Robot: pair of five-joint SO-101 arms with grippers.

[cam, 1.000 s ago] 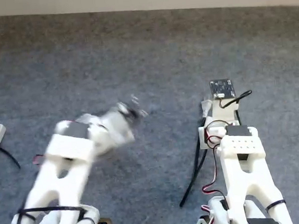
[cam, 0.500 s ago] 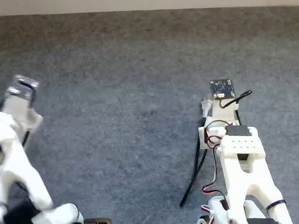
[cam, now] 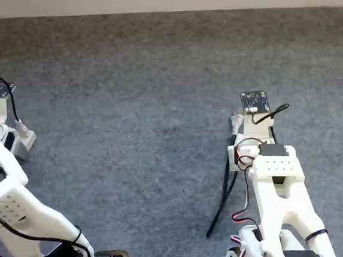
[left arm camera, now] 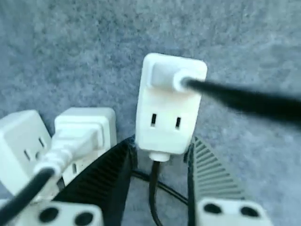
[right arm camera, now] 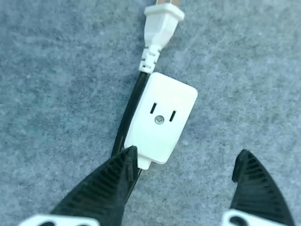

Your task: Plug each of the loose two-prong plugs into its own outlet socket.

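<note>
My left gripper (left arm camera: pixel 157 157) is open, and its dark fingertips (left arm camera: pixel 115 169) flank the cord end of a white outlet block (left arm camera: pixel 167 122). That block has a white plug (left arm camera: pixel 171 77) with a black cord in one socket, while the socket nearer me is free. In the high view this arm is at the far left, by the block (cam: pixel 27 140). My right gripper (right arm camera: pixel 183 162) is open just short of another white outlet block (right arm camera: pixel 162 117) whose socket is free. A loose white two-prong plug (right arm camera: pixel 162 21) lies on the carpet just beyond that block.
Two more white outlet blocks lie beside the left gripper; one (left arm camera: pixel 87 129) holds a white plug, the other (left arm camera: pixel 21 141) shows free slots. A black cord (cam: pixel 224 199) trails across the grey carpet (cam: pixel 135 119) beside the right arm (cam: pixel 278 185).
The left arm has swung from the middle of the carpet to the far left, down over the outlet blocks. The right arm has not moved.
</note>
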